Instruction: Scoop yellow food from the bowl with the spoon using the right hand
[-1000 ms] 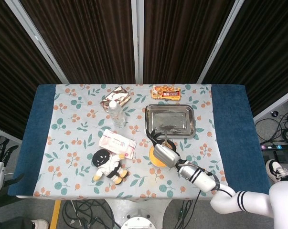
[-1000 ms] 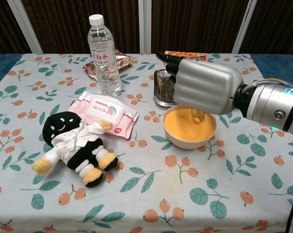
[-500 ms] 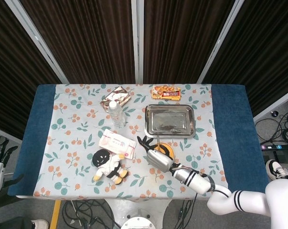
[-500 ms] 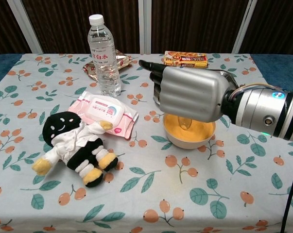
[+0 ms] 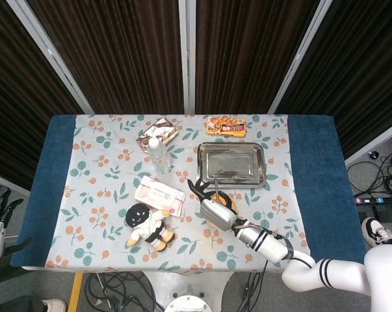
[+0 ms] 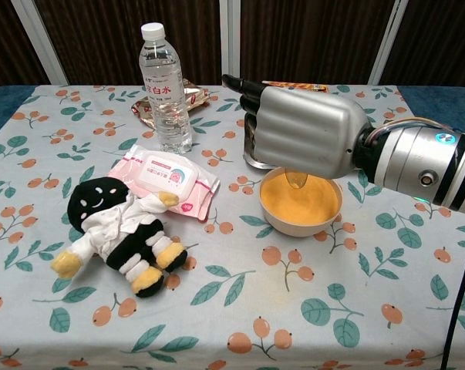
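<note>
The right hand (image 6: 305,131) grips the spoon (image 6: 297,179), whose bowl hangs just above the yellow food (image 6: 300,206) in the bowl (image 6: 294,227), which sits near the steel tray (image 5: 231,163). The left hand is at the far left edge of the head view.

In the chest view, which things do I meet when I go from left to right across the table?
Plush doll → wet wipes pack → water bottle → right hand holding the spoon over the bowl.
</note>
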### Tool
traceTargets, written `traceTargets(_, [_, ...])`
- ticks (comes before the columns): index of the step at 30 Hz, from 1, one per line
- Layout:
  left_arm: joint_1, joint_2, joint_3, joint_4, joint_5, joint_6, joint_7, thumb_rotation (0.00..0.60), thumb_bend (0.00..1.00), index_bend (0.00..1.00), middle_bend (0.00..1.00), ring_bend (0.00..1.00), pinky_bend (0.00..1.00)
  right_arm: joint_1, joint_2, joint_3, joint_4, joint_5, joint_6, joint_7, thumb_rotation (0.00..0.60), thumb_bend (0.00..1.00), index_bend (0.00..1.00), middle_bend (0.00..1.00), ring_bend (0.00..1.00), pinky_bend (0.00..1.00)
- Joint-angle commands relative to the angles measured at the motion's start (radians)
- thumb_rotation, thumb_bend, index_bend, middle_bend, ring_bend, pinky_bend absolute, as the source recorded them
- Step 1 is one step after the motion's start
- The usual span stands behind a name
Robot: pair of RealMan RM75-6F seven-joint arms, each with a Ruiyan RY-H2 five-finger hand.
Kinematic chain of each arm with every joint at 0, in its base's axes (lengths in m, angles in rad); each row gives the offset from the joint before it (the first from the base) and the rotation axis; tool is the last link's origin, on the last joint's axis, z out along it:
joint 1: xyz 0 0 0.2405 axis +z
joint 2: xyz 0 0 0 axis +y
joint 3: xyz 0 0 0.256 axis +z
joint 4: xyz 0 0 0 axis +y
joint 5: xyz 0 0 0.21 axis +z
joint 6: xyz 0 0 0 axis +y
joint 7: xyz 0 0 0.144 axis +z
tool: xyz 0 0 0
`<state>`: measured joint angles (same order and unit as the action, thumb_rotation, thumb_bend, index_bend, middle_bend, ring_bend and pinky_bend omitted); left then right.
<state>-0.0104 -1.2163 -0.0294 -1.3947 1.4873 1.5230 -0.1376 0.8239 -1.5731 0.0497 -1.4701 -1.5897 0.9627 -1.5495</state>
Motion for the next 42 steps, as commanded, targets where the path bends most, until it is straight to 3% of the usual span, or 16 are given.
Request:
traceTargets(1, [0.0, 0.002, 0.0, -0.003, 0.0, 0.0, 0.003, 0.6, 0.0, 0.22, 0.11, 0.09, 0.12, -0.001, 0.004, 0.0, 0.0, 0.0, -0.001, 0.003, 0.6, 0.42, 0.84, 0.39, 0.22, 0.0])
traceTargets(7, [0.001, 0.003, 0.0, -0.009, -0.004, -0.002, 0.009, 0.6, 0.0, 0.22, 0.11, 0.09, 0.12, -0.013, 0.0, 0.016, 0.002, 0.039, 0.003, -0.051, 0.6, 0.42, 0.91, 0.41, 0.22, 0.0])
traceTargets(15, [-0.001, 0.0, 0.001, -0.007, -0.004, -0.005, 0.014, 0.6, 0.0, 0.22, 0.11, 0.09, 0.12, -0.048, -0.029, 0.026, -0.039, 0.187, 0.005, -0.28, 0.6, 0.42, 0.92, 0.42, 0.23, 0.0])
traceTargets(23, [0.006, -0.003, 0.005, -0.001, -0.009, -0.007, 0.006, 0.6, 0.0, 0.22, 0.11, 0.09, 0.12, -0.039, -0.035, 0.006, -0.052, 0.266, -0.002, -0.345, 0.6, 0.42, 0.92, 0.42, 0.23, 0.0])
traceTargets(35, [0.004, 0.002, 0.0, -0.009, -0.004, 0.0, 0.014, 0.6, 0.0, 0.22, 0.11, 0.09, 0.12, -0.012, -0.031, 0.04, -0.011, 0.201, 0.05, -0.06, 0.6, 0.42, 0.92, 0.43, 0.24, 0.0])
traceTargets(42, [0.002, 0.008, 0.001, -0.022, -0.005, -0.004, 0.026, 0.6, 0.0, 0.22, 0.11, 0.09, 0.12, -0.003, -0.061, 0.129, 0.073, 0.289, 0.06, 0.133, 0.6, 0.41, 0.91, 0.42, 0.25, 0.0])
